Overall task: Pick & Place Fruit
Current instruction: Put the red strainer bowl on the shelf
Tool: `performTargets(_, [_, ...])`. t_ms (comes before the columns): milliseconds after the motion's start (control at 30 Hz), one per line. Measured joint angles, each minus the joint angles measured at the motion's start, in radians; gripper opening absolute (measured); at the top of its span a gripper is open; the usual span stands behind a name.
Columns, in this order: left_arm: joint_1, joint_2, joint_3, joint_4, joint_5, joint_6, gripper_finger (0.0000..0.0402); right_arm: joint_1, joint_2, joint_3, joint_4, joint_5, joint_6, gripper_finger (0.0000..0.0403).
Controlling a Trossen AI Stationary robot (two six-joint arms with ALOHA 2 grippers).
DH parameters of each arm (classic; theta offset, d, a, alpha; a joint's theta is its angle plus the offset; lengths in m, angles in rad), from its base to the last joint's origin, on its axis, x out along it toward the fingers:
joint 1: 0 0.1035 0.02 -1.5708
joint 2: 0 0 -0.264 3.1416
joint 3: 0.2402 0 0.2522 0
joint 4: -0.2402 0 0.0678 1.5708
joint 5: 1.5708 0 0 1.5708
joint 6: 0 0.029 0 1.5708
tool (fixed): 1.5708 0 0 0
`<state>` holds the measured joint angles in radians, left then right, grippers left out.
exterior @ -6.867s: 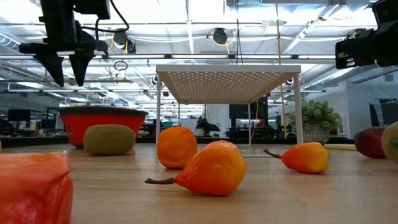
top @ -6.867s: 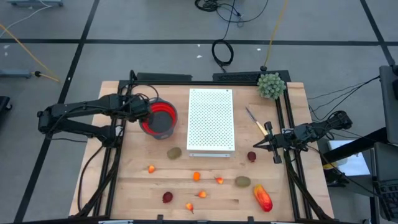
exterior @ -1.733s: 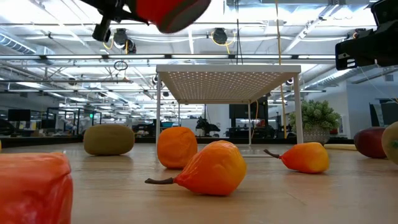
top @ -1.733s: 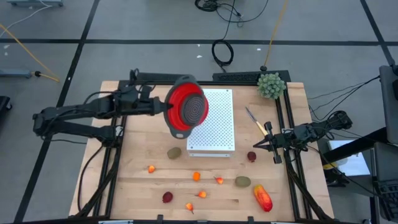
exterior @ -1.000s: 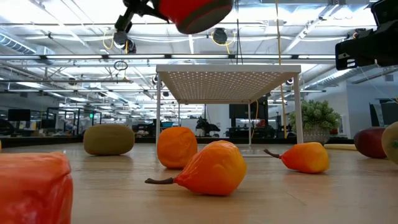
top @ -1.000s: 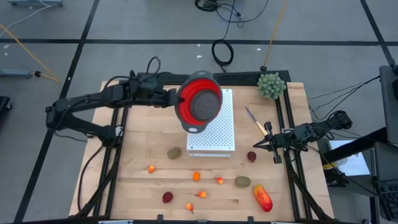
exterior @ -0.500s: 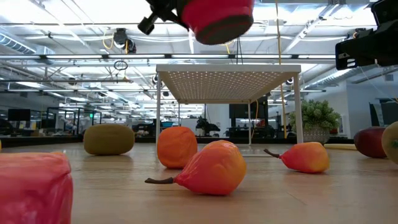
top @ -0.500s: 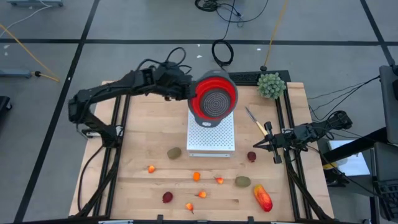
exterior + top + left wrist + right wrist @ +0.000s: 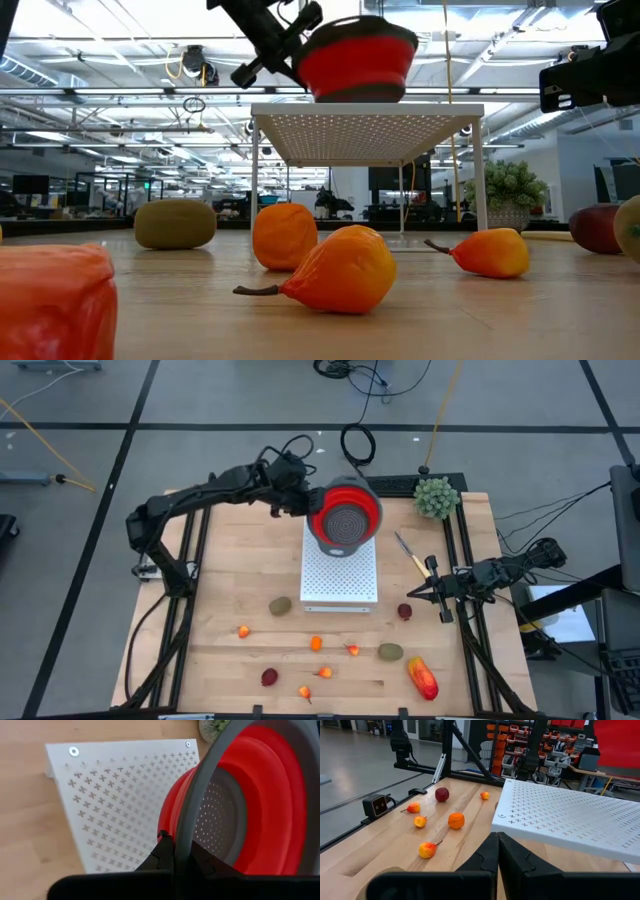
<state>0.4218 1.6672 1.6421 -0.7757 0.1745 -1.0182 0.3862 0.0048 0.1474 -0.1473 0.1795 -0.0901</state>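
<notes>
A pale wooden surface (image 9: 230,575) seen from above, framed by dark rails, with a white perforated shelf riser (image 9: 341,572) standing at its middle. The left arm reaches across from the far left corner, and its left pincer (image 9: 303,503) is clamped on the grey rim of a red collapsible colander (image 9: 344,518), held over the riser's far end. From table height the colander sits level, just above or perhaps touching the riser top (which of the two cannot be told).

The toy fruit (image 9: 316,643) is scattered on the near half of the surface, well apart from the colander and below it: a brown-green oval (image 9: 280,605) near the riser's near left corner, a dark-red ball (image 9: 404,611) at its near right corner, and a larger red-orange oblong (image 9: 422,678) near the right front, its long axis running diagonally. The right pincer (image 9: 432,591), fingers together and holding nothing, waits at the right rail; it looks the nearer one to the dark-red ball and the oblong.

Beyond the surface lies grey floor with cables; a green spiky plant (image 9: 436,498) stands at the far right corner.
</notes>
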Motion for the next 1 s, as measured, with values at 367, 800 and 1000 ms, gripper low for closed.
performTargets(367, [0.048,-0.013,0.0,-0.061,0.104,0.267,0.0004,0.0,0.0,0.0,-0.002,0.0,0.0,0.0])
performTargets(800, [0.091,-0.004,0.0,-0.066,0.158,0.303,0.0003,0.0,0.0,0.0,-0.003,0.002,0.0,0.0])
performTargets(1000, [0.105,-0.005,0.0,-0.065,0.161,0.298,0.0003,0.0,0.0,0.0,-0.002,0.002,-0.002,0.0])
